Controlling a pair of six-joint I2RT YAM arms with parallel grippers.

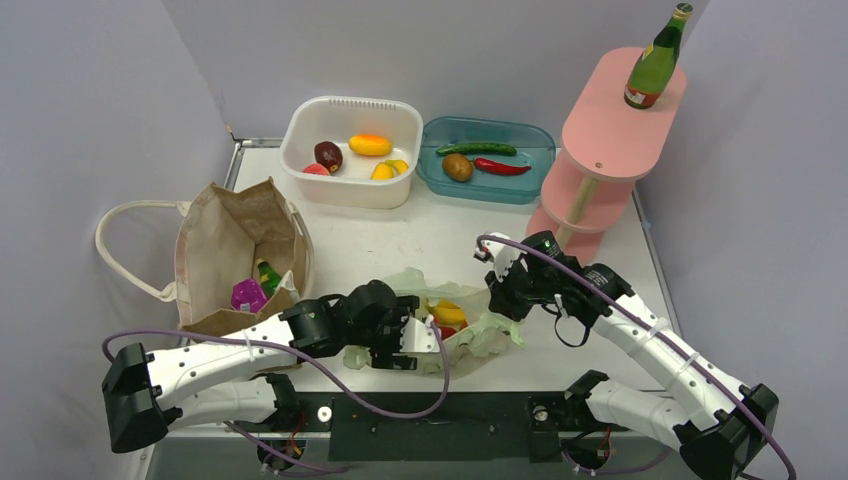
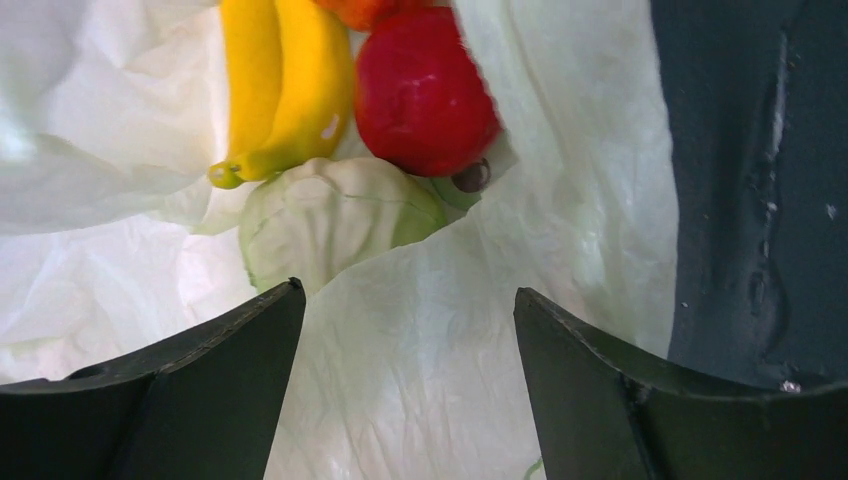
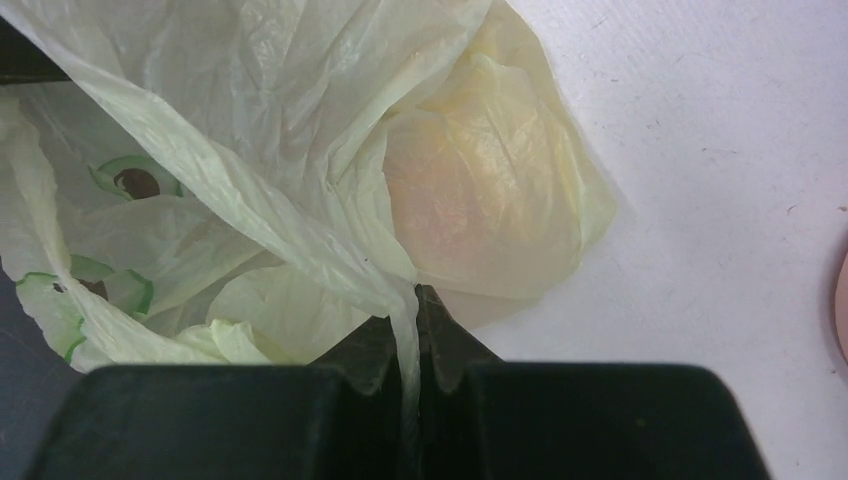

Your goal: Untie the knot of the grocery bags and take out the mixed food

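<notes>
Grocery bags lay apart on the tabletop: the plastic bag [image 1: 478,335] sat crumpled at the middle of the near edge, and the brown paper bag [image 1: 225,235] lay by the left edge, one white handle looping out past it. From above, the left arm covered most of the plastic bag's left part, and only bits of yellow and red showed in its mouth. The left wrist view resolved these as a banana [image 2: 285,80], a red round fruit [image 2: 425,95] and a pale cabbage [image 2: 330,215], all cut off by the film or the frame. Inside the paper bag a purple packet [image 1: 248,295] and a green bottle [image 1: 268,277] were half hidden.

Only the right wrist view showed the grip: the right hand [image 3: 415,310] was clamped on a stretched strip of the plastic bag, its fingers together, at the bag's right side. The left hand [image 2: 410,300] hovered low over the bag's mouth, fingers apart, nothing between them but film beneath; whether they touched it I could not tell.
</notes>
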